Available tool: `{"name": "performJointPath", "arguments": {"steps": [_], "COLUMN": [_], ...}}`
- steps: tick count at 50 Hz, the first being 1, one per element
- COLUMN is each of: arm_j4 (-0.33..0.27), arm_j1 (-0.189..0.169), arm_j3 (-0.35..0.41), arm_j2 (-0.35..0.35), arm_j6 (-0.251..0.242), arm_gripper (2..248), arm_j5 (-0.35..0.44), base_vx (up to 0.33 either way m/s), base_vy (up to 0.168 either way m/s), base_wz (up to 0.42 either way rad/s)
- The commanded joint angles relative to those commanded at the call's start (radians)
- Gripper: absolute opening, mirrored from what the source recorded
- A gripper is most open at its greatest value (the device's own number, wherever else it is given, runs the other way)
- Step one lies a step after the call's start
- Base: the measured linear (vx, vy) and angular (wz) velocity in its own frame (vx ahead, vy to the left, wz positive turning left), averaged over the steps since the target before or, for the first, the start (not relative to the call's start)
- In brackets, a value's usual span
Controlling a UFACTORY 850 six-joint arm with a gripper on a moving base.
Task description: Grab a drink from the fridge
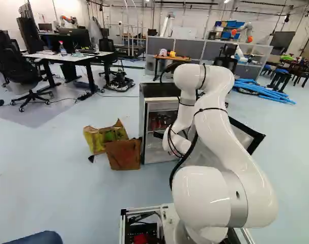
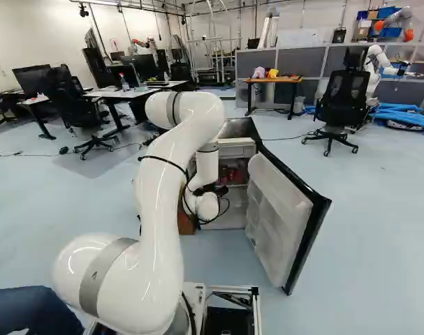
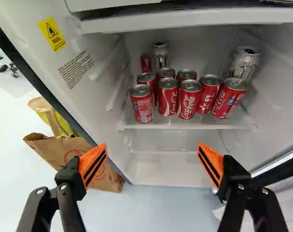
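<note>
At the fridge's open front, my gripper [image 1: 158,135] shows small and partly hidden by the arm; in the right base view the gripper [image 2: 220,190] is there too. Seen from the wrist, the gripper [image 3: 152,159] stands open, nothing between its orange pads. Ahead of it, inside the fridge [image 3: 165,169], several red drink cans [image 3: 188,99] stand close together on a shelf [image 3: 185,123]. Behind them are a silver can [image 3: 160,55] and a small red can [image 3: 146,63]; another silver can [image 3: 244,64] stands at the shelf's side. The fridge door [image 2: 278,216] is swung wide open.
A brown paper bag [image 1: 123,154] and a yellow-green bag [image 1: 106,137] stand on the floor beside the fridge. Desks [image 1: 73,57], office chairs [image 2: 334,105] and a small table [image 2: 274,80] are farther back. Another robot [image 2: 376,70] stands beyond a chair.
</note>
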Motion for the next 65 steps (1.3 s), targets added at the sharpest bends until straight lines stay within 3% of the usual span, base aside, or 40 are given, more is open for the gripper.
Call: {"name": "performJointPath", "arguments": {"steps": [25, 51, 65], "arm_j4": [-0.099, -0.164, -0.203], "arm_j1": [-0.031, -0.024, -0.027], "arm_j3": [-0.069, -0.218, -0.268], "arm_j2": [-0.037, -0.163, -0.187], "arm_j6": [0.0, 0.0, 0.0], "arm_gripper": [247, 247, 247], "arm_j5": [0.019, 0.031, 0.051], "base_vx": [0.0, 0.0, 0.0], "base_vy": [0.0, 0.0, 0.0], "base_wz": [0.0, 0.0, 0.0]}}
